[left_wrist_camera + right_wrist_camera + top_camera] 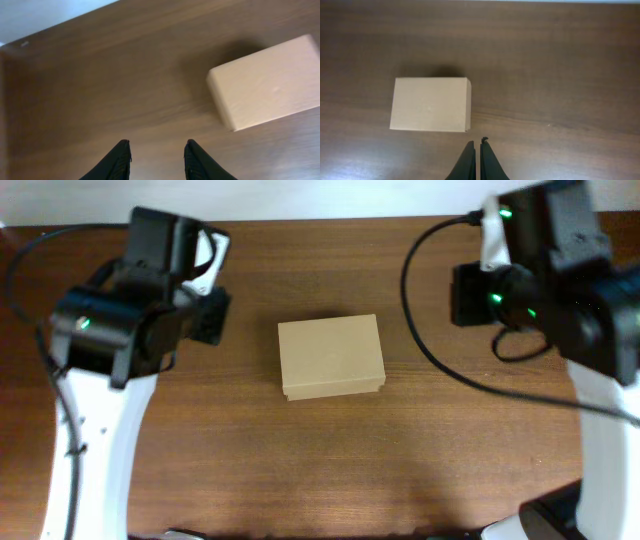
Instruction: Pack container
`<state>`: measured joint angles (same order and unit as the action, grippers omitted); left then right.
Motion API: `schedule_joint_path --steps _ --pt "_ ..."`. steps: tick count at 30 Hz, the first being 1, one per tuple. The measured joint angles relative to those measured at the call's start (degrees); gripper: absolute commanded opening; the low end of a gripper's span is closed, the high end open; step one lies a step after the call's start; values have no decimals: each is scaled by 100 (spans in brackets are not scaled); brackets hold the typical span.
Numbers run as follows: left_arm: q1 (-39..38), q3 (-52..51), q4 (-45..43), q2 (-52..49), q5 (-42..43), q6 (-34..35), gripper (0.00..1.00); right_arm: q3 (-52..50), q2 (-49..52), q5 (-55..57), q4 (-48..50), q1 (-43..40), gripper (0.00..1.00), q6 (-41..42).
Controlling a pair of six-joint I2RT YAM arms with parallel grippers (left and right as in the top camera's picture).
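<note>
The container (331,357), a small tan cardboard box with its lid down, lies in the middle of the wooden table; it also shows as the box (270,87) at the right of the left wrist view and the box (430,104) at the left of the right wrist view. My left gripper (157,145) stands open with only bare wood between its fingers, well to the left of the box. My right gripper (477,143) is shut on nothing, apart from the box on its left side. In the overhead view both arms hover at the table's sides, their fingers showing beyond the wrists.
The left arm (120,320) and the right arm (560,270) with its black cable (430,350) flank the box. The table's far edge (320,220) meets a pale wall. Bare wood (330,470) lies in front of the box.
</note>
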<state>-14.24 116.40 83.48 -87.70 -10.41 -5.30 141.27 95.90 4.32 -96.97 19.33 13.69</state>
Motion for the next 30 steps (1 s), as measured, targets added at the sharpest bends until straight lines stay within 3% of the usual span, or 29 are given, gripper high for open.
schedule_joint_path --steps 8,9,10,11,12,13,14,16,30 --pt "369 -7 444 142 -358 131 36 -417 -994 87 0 0 4 -17" --pt "378 -15 509 168 -361 155 45 -570 -1222 87 0 0 6 -20" --pt "378 -15 592 203 -363 173 68 -682 -1408 90 0 0 10 -17" --pt "378 -17 658 258 -372 216 99 -780 -1628 96 4 0 14 -22" --pt "376 -17 684 310 -376 214 99 -861 -1818 107 0 0 18 -31" --pt "376 -17 688 345 -385 214 99 -931 -2017 111 0 0 27 -33" --pt "378 -17 704 431 -387 214 99 -977 -2203 125 0 0 43 -17" --pt "378 -17 723 533 -402 245 99 -1010 -2496 142 0 0 99 -9" --pt "378 -20 739 614 -402 256 99 -1069 -2726 149 0 0 99 -15"
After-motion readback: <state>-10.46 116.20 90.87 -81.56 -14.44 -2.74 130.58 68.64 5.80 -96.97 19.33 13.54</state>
